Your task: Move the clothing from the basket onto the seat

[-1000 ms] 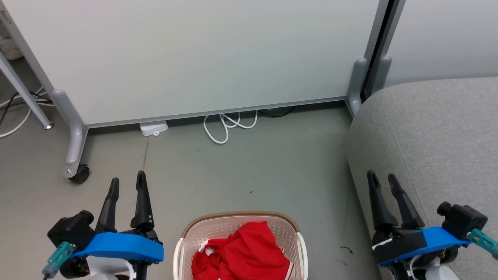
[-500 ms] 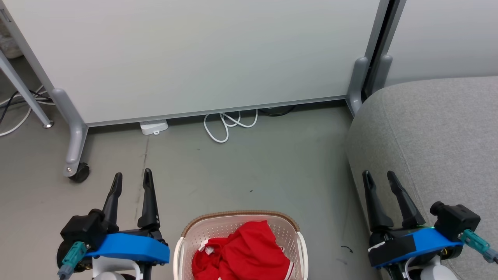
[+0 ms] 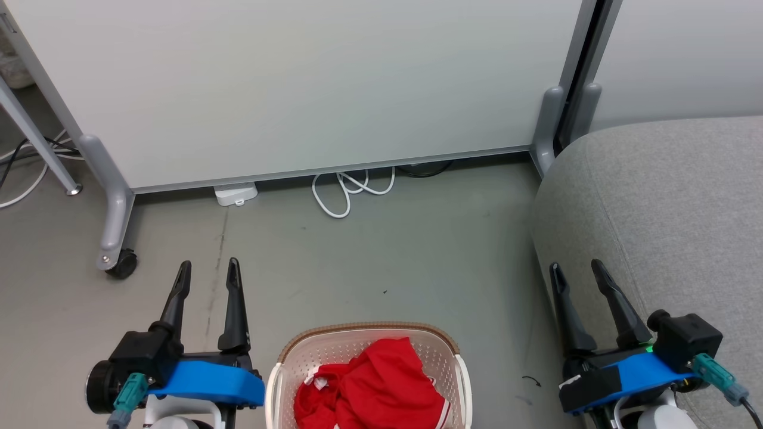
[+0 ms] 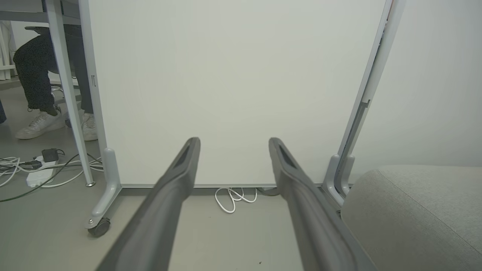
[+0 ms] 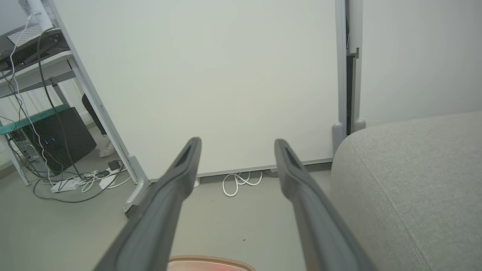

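Left claw [image 3: 208, 264]: two long dark fingers spread apart, nothing between them. Right claw [image 3: 575, 266]: the same, open and empty. Between the two claws, lower and nearer my body than either set of fingertips, sits the basket [image 3: 334, 353], and the clothing [image 3: 375, 381] lies heaped inside it. Nothing is on the seat [image 3: 667, 202], which rises just beside my right claw on its outer side. I'd call this the very start, the reach-in not yet begun.

Next move, as I judge it: swing one claw inward and down past the brown rim, then pinch a thick fold of the heap rather than a thin edge.

The fabric is soft, crumpled, bright red with white trim. It will likely drape and could catch on the rim. The basket is stiff cream plastic with perforated walls and rounded corners. The seat is grey woven upholstery, broad, with a rounded edge.

Ahead of both claws are smooth grey floor [image 3: 417, 256] and a white cable [image 3: 346, 193] looped at the foot of a pale flat partition [image 3: 298, 83].
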Motion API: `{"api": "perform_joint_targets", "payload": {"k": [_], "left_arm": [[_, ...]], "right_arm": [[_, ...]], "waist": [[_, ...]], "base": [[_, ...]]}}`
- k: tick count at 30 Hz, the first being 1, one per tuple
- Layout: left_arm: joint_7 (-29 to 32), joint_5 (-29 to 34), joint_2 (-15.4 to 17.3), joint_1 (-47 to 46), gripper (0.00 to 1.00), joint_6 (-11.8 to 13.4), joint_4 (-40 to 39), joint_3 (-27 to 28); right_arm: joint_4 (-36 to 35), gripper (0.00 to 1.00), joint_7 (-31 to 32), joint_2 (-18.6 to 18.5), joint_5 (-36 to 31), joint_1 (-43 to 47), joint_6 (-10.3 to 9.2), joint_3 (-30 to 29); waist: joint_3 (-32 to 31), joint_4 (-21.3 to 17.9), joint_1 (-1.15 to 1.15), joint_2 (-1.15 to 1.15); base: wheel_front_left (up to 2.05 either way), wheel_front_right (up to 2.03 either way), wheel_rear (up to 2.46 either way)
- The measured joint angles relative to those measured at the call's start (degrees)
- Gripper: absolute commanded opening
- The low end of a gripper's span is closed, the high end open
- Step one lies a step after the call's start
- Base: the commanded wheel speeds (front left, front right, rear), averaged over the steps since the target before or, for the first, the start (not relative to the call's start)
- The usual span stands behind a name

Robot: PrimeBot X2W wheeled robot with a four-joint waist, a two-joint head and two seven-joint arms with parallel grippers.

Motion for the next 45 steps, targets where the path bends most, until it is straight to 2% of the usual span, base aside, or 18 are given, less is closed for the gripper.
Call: {"api": "perform_joint_targets", "payload": {"k": [27, 45], "left_arm": [[-2.80, 9.57, -1.45, -0.30, 1.00, -2.43, 3.59, 0.81], [-2.80, 8.38, -1.89, -0.41, 1.00, -4.04, 5.13, 1.91]], "right_arm": [[3.27, 1.00, -2.79, -0.09, -10.96, -0.29, 0.02, 0.76], [4.50, 1.00, -2.85, -0.10, -10.79, -0.44, 0.03, 0.91]], "waist": [[-0.16, -0.14, 0.00, 0.00], [0.08, -0.29, 0.00, 0.00]], "base": [[0.00, 0.00, 0.00], [0.00, 0.00, 0.00]]}}
